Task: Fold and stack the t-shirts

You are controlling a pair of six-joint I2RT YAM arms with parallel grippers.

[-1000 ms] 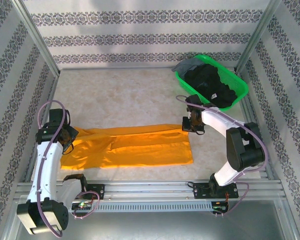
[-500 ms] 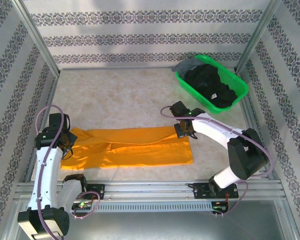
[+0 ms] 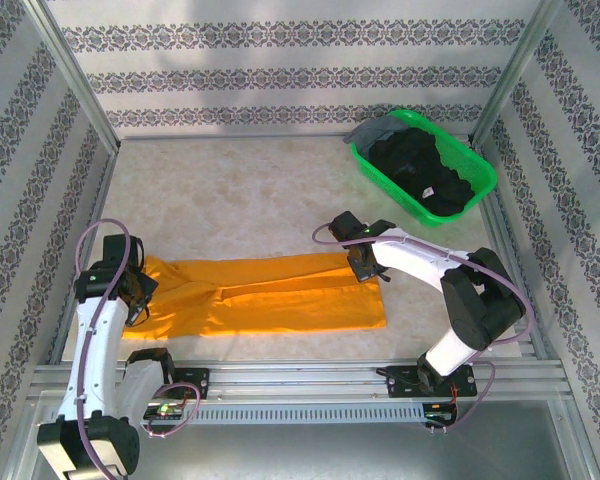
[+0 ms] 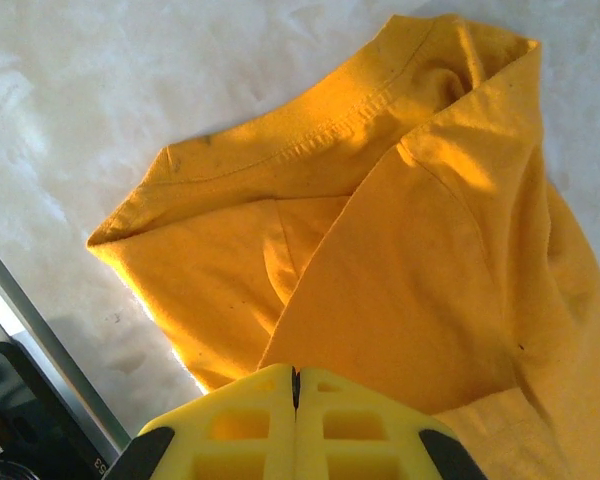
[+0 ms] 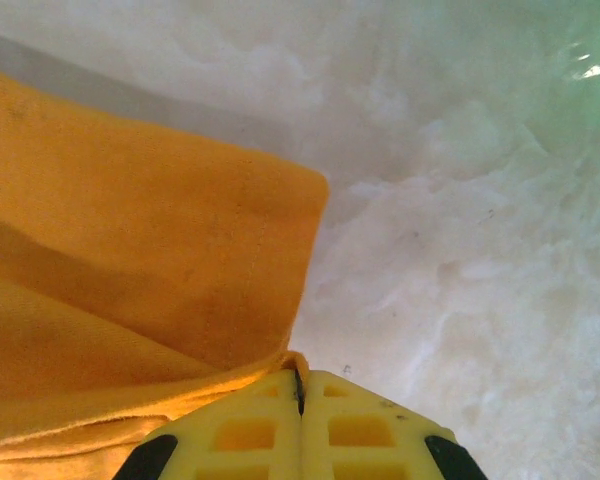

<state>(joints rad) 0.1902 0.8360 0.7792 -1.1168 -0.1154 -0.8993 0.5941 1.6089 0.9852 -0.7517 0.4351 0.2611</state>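
The orange t-shirt (image 3: 270, 296) lies at the counter's (image 3: 240, 190) 6 o'clock. The left hand (image 3: 140, 288), clamped tight but empty, hovers over its 9 o'clock end, and the right hand (image 3: 363, 263) pinches its 2 o'clock corner. Dark t-shirts (image 3: 420, 172) sit in the basket (image 3: 482, 187).

You are looking into a small booth whose floor is a pale tabletop (image 3: 250, 190), cream with faint grey marbling. Its back wall (image 3: 300, 70), left wall (image 3: 20, 150) and right wall (image 3: 580, 120) are all papered white, with bands of dark damask ornament. Two slanting aluminium posts (image 3: 75, 75) mark the back corners for you. Along the near edge runs a silver rail (image 3: 300, 378), with a slotted strip (image 3: 300, 411) just below it and a dull grey sheet (image 3: 310, 452) nearer still. The light you work under is bright and even, and shadows on the marbling stay soft.
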